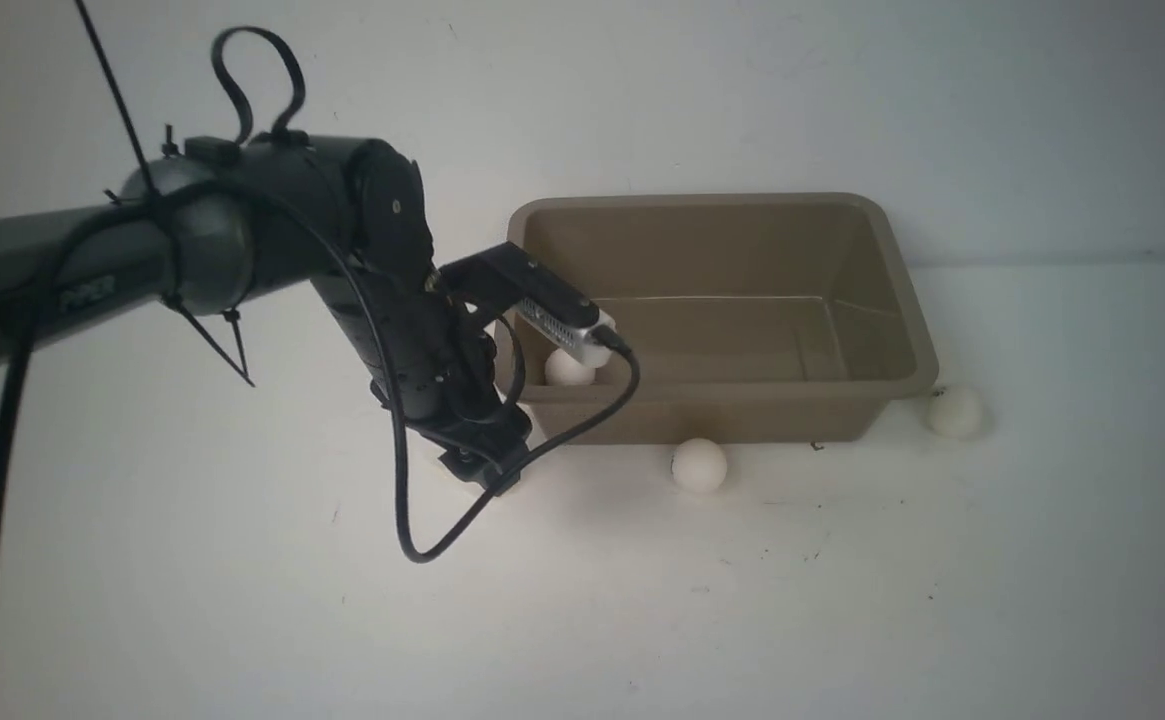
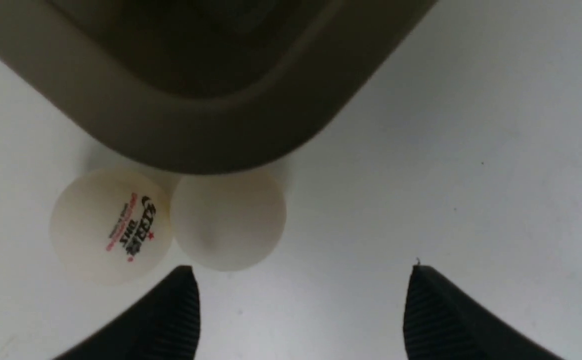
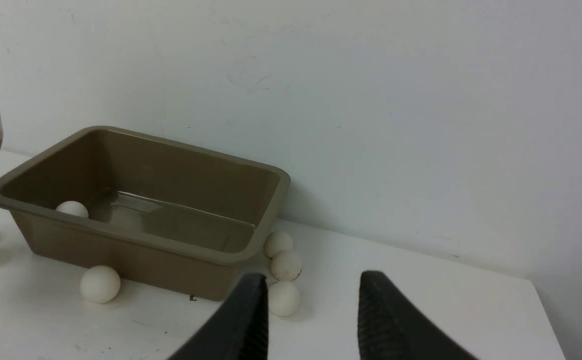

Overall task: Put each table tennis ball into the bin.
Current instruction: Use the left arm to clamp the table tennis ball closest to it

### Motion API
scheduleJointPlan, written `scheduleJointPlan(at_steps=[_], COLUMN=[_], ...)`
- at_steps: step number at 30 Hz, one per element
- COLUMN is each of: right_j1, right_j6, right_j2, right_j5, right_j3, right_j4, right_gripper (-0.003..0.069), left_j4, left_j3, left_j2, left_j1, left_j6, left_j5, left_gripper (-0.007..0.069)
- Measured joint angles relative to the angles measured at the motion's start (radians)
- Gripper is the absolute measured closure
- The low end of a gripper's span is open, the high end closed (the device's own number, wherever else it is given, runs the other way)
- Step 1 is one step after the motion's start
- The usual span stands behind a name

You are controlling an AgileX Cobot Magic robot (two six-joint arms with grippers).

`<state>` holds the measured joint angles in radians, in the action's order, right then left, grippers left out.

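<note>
Front view, from the left of the frame: the left arm (image 1: 192, 240) reaches in and bends down at the near-left corner of the bin (image 1: 692, 250). Its wrist hides the left pincer (image 2: 300, 305) there. The left wrist view does show it, with the ribbed fingers (image 2: 171, 315) apart and nothing between them, poised over the white desk (image 1: 242, 600).

Just right of the arm, one table tennis ball (image 1: 569, 368) lies inside the bin against its near-left wall. That is the only one I can count as done. Further right, the front ball (image 1: 699, 465) sits on the desk just before the bin's front wall. The right-hand ball (image 1: 955, 411) rests beside the near-right corner.

The wrist views add more. Looking down from the left wrist, a logo ball (image 2: 111, 225) and a plain ball (image 2: 228, 220) sit side by side, touching, tucked against the bin's rounded corner. In the front view the arm covers both.

The right wrist view shows three balls (image 3: 286, 265) bunched at the bin's right end, where the front view gives only one. It also confirms the single ball inside.

The right pincer (image 3: 310, 310) is missing from the front view altogether. It shows only here, its fingers parted and empty, held well back from the bin.

By my count that is one ball in and at least six out on the desk, so I'd judge the job barely begun. The pair under the left pincer looks the likeliest next pick.
</note>
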<state>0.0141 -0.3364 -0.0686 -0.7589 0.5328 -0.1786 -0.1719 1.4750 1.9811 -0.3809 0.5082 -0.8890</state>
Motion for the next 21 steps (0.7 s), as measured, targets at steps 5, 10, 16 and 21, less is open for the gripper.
scheduleJointPlan(at_steps=[5, 10, 16, 21], right_j1=[0.000, 0.000, 0.000, 0.000], right_j6=[0.000, 0.000, 0.000, 0.000], right_j2=[0.000, 0.000, 0.000, 0.000], right_j5=[0.000, 0.000, 0.001, 0.003], right_j3=[0.000, 0.000, 0.000, 0.000], right_j4=[0.000, 0.000, 0.000, 0.000], right_gripper=[0.0416, 0.0416, 0.0416, 0.0416], left_j4=[0.000, 0.002, 0.026, 0.030], left_j3=[0.001, 0.002, 0.003, 0.003], left_j2=[0.024, 0.029, 0.067, 0.080], left_j1=[0.000, 0.000, 0.000, 0.000], left_j6=[0.000, 0.000, -0.029, -0.033], left_j5=[0.045, 0.065, 0.073, 0.085], left_gripper=[0.0134, 0.0134, 0.0134, 0.0134])
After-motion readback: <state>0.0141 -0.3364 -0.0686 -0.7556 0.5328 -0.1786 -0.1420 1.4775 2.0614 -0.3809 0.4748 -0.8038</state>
